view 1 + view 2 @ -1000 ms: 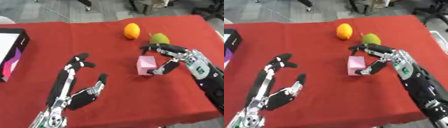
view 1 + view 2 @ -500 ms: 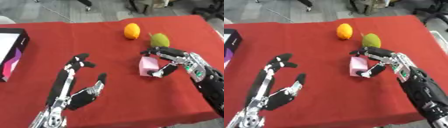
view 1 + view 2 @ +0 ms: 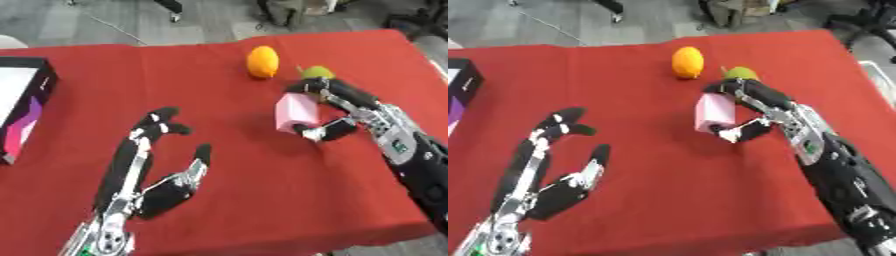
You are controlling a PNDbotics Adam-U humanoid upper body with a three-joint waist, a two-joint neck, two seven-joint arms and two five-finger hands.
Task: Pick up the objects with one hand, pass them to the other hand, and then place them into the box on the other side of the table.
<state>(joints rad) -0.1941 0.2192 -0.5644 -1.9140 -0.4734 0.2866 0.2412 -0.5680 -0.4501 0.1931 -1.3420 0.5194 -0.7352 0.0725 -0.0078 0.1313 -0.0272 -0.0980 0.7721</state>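
The right hand [image 3: 350,112] reaches in from the right side and pinches a pink block [image 3: 294,113] near the middle of the red table [image 3: 262,200]: its fingers curl over the block's top edge and its thumb presses in below, at the block's lower right corner. The block stands tilted, its upper edge leaning toward the hand; whether its lower edge touches the cloth cannot be told. Just behind the right hand's fingers lies a green fruit [image 3: 318,72], partly hidden by them, and just to its left, a little farther back, an orange [image 3: 262,61] rests on the cloth, apart from the block. The left hand [image 3: 149,185] shows at the lower left, palm facing right and idle, its fingers stretched upward and relaxed with the thumb spread to the side, holding nothing and well apart from the block. At the far left edge of the table sits a box [image 3: 24,107], dark-walled with a white inside and a pink and purple panel on its side, only partly in view. The block is well apart from the box, on the right half of the table. Beyond the far edge of the table there is grey floor.
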